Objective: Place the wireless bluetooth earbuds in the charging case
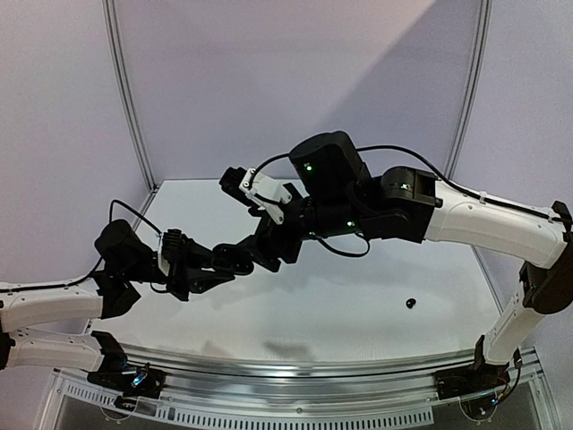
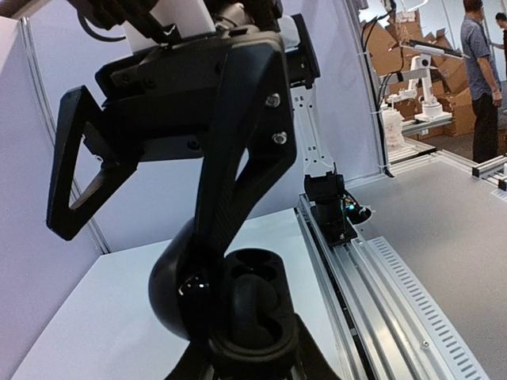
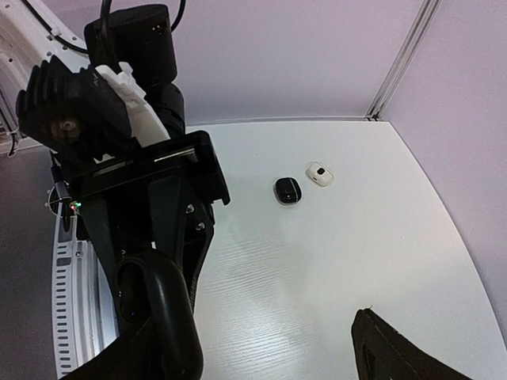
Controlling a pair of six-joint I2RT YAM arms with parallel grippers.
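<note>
Left tool (image 1: 228,262): I read it as clenched on the open black charging case (image 2: 255,313), both wells showing. Right tool (image 3: 245,305): released, fingers spread wide, one finger down at the case. One small black earbud (image 1: 411,303): lying on the tabletop (image 1: 358,309), well apart from both tools.

We see 2 arms of glossy white shells (image 1: 492,224) and matte black joint housings (image 1: 327,161) with small green lights (image 1: 309,167), thin black cables (image 1: 349,254) and 2 silver screws (image 2: 273,100) in a black finger frame (image 2: 238,158).
</note>
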